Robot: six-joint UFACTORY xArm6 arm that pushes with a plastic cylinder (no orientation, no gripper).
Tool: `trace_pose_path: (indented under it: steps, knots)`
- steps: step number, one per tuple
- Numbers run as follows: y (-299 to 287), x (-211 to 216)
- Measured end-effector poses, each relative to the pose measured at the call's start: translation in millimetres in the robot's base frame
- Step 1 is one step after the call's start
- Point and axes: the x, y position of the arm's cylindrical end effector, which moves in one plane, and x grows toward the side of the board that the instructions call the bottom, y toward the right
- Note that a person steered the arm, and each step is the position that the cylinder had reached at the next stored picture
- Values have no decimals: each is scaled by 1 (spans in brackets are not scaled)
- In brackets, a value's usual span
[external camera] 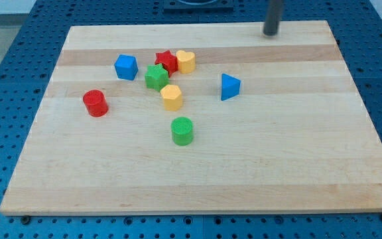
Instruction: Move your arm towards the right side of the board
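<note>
Rod with my tip (270,33) stands at board's (244,172) top edge, at one o'clock from blue triangle (229,87), well apart; it carries no pincer, so nothing is gripped.

Rod (272,16) cut off by the view's top edge; board (350,166) corner clipped at right.

- My tip (270,33): dark grey rod end.
- Board (244,166): pale wood with lengthwise grain bands.
- Cube (126,66) and triangular block (229,87): blue.
- Star (166,61) and cylinder (95,103): red.
- Second star (156,77) and second cylinder (182,131): green.
- Heart (186,61) and hexagonal block (172,97): yellow.
- Surrounding table (18,40): blue, dotted with holes.
</note>
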Motion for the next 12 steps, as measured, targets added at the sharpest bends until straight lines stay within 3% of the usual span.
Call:
trace_pose_path:
  steps: [1,2,3,4,5,6,8,9,11,12]
  knots:
    - [-31,-14]
    - [-103,-40]
    - [-125,17]
    - [-122,27]
    - [-48,56]
    - [-9,76]
    - [-9,33]
    - [-9,33]
    - [99,28]
    - [1,3]
